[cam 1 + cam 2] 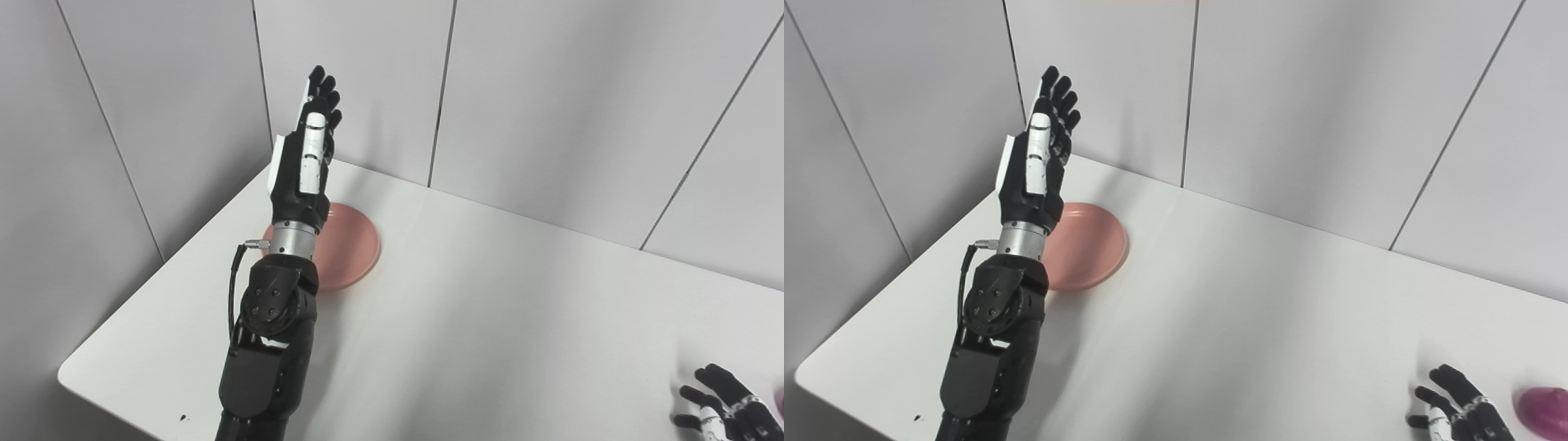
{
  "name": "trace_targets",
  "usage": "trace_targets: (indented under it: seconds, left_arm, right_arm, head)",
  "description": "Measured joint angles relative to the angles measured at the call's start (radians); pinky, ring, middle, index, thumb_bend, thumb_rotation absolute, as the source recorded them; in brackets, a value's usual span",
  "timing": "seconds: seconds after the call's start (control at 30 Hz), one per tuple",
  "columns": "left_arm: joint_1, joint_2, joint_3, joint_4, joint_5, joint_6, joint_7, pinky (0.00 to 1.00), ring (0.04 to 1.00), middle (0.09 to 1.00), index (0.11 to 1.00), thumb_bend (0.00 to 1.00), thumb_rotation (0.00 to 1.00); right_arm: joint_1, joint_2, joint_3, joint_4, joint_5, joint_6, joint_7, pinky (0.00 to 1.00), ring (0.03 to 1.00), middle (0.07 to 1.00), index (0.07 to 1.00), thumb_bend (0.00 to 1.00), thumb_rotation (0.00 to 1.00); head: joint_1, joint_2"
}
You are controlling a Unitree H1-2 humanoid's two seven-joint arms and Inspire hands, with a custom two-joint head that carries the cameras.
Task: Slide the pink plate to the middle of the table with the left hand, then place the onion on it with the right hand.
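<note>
Pink plate (1087, 245) is sitting untouched; left hand (1038, 165), fingers straight and together above it, holding nothing, should lower onto its far rim and drag gently.

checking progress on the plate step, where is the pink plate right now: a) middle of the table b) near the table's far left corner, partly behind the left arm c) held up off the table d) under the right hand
b: the pink plate lies flat near the far left corner, the left hand raised open above it with fingers straight, touching nothing.
</note>
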Motion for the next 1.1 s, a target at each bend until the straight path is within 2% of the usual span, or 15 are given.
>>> trace_targets:
  seconds: [0.27, 0.4, 0.7, 1.1]
  left_arm:
    - [-0.029, 0.045, 0.071, 0.048, -0.004, -0.001, 0.036, 0.98, 0.985, 0.987, 0.967, 0.38, 1.00]
    - [-0.021, 0.058, 0.104, 0.059, -0.014, -0.003, 0.051, 0.99, 0.991, 0.991, 0.972, 0.39, 1.00]
    - [0.012, 0.124, 0.179, 0.131, -0.083, -0.046, 0.051, 1.00, 1.000, 0.993, 0.978, 0.41, 1.00]
    - [0.041, 0.142, 0.224, 0.191, -0.131, -0.091, 0.054, 0.99, 0.981, 0.978, 0.959, 0.38, 1.00]
  right_arm:
    - [-0.009, -0.004, -0.002, 0.008, 0.002, -0.007, 0.000, 0.42, 0.640, 0.724, 0.705, 0.38, 0.00]
    - [-0.010, -0.009, -0.002, 0.008, 0.002, -0.007, 0.001, 0.43, 0.646, 0.731, 0.715, 0.38, 0.00]
    - [-0.010, -0.013, -0.006, 0.012, 0.003, -0.010, 0.001, 0.42, 0.631, 0.719, 0.707, 0.38, 0.00]
    - [-0.011, -0.014, -0.007, 0.016, 0.004, -0.010, 0.001, 0.42, 0.622, 0.712, 0.705, 0.38, 0.00]
  head:
    - [0.005, -0.008]
    - [0.011, -0.008]
    - [0.003, -0.011]
    - [0.014, -0.006]
